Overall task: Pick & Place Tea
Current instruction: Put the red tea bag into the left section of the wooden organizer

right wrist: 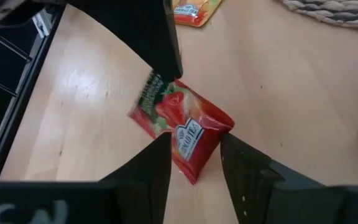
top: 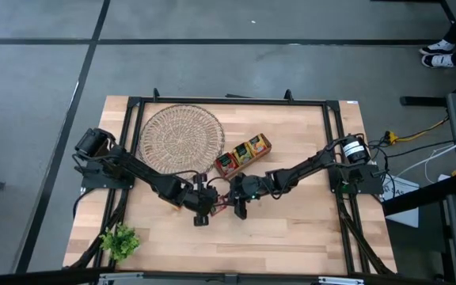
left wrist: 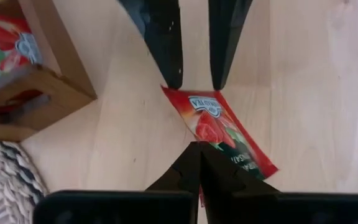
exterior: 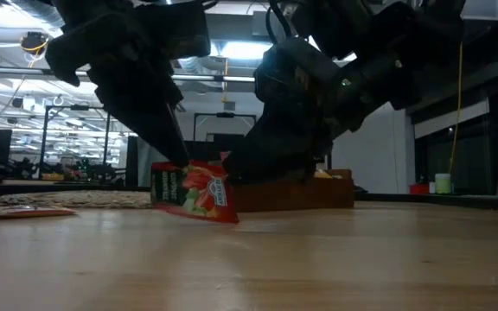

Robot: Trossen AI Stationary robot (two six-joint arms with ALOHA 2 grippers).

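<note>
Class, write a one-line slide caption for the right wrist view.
Left gripper pinches a red tea sachet; open right gripper straddles it.

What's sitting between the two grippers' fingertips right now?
The red tea sachet: left gripper is shut on one end, while right gripper's open fingers flank the other. Both wrist views show it.

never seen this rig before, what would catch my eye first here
A red tea sachet at mid-table, pinched at one edge by the left end effector, which is shut on it. The right end effector faces it from the other side, fingers open around the sachet's far edge. Just behind stand a wooden tray with more sachets and a round wicker dish.
</note>
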